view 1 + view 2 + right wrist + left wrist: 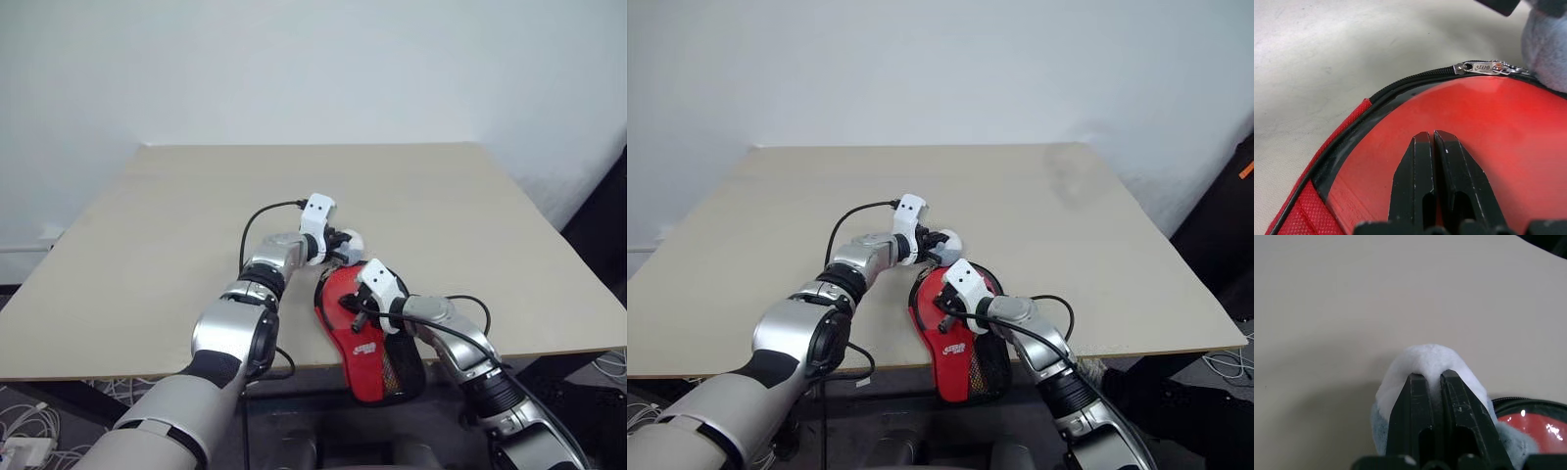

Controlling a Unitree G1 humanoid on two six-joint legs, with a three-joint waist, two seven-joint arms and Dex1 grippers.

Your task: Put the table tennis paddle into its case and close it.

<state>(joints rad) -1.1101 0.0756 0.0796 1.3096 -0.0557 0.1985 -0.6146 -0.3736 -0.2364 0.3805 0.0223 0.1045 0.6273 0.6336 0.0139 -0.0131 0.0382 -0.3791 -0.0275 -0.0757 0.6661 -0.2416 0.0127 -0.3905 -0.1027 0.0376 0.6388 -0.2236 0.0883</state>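
A beige table (pixel 147 255) stands against a plain white wall (pixel 313 69), with cables (pixel 24 426) on the floor.

Even, soft indoor light; glare spots on the case (pixel 1528 423); the nearest white fluff perhaps slightly blurred.

The left arm reaches forward from the near left, elbow bent, forearm angled toward the centre — its hand (pixel 345 245) points forward, to the right and slightly down, the two black fingers (pixel 1415 401) pressed together on a white-and-grey fluffy thing. The right arm comes in from the lower right, wrist turned inward, its hand (pixel 355 305) pointing forward, to the left and downward — its black fingers (pixel 1418 161) likewise closed against each other, lying a little nearer than the left hand.
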